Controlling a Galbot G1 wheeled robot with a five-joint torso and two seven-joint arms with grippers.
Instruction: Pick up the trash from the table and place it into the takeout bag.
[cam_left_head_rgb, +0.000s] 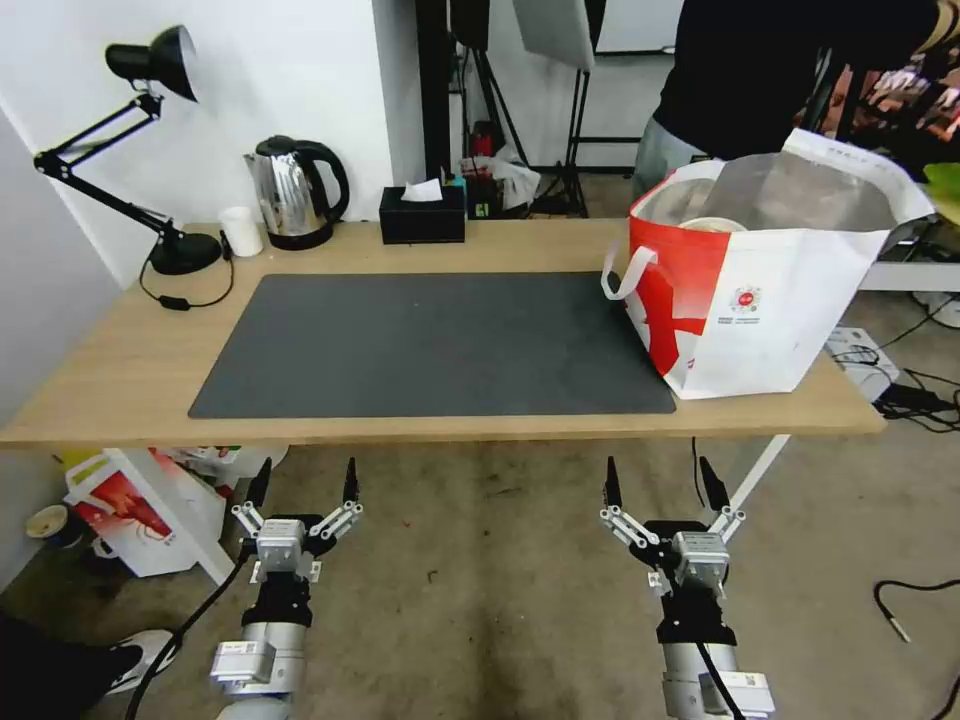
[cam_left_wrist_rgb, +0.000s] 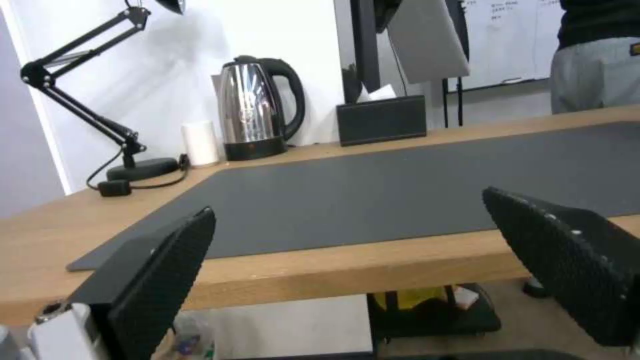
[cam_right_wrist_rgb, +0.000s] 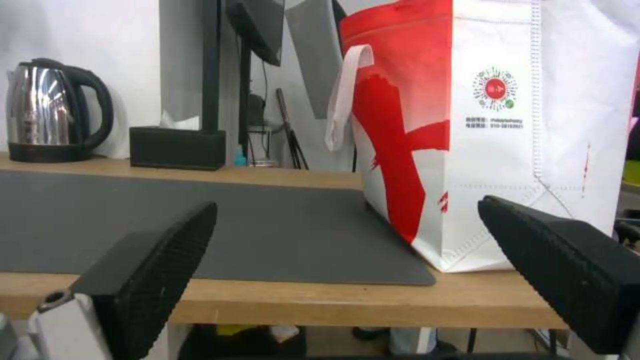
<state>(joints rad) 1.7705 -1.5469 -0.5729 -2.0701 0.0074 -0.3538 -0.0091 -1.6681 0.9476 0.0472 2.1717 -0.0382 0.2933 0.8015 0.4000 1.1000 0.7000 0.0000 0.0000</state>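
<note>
The takeout bag (cam_left_head_rgb: 770, 290), white with a red side panel and foil lining, stands open on the right end of the table (cam_left_head_rgb: 120, 360), partly on the dark mat (cam_left_head_rgb: 430, 340). Inside its mouth a round pale piece of trash (cam_left_head_rgb: 712, 224) shows; the bag walls hide the rest. My left gripper (cam_left_head_rgb: 308, 470) and right gripper (cam_left_head_rgb: 658, 470) are held open in front of the table's front edge, nothing between their fingers. The left wrist view looks between the left gripper's (cam_left_wrist_rgb: 348, 202) fingers across the mat. In the right wrist view the right gripper (cam_right_wrist_rgb: 347, 204) faces the bag (cam_right_wrist_rgb: 493, 125).
Along the back edge stand a black desk lamp (cam_left_head_rgb: 150, 150), a small white cup (cam_left_head_rgb: 241, 230), a steel kettle (cam_left_head_rgb: 295, 190) and a black tissue box (cam_left_head_rgb: 422, 214). A red-and-white bag (cam_left_head_rgb: 130, 510) sits under the table's left end. Cables lie on the floor at right.
</note>
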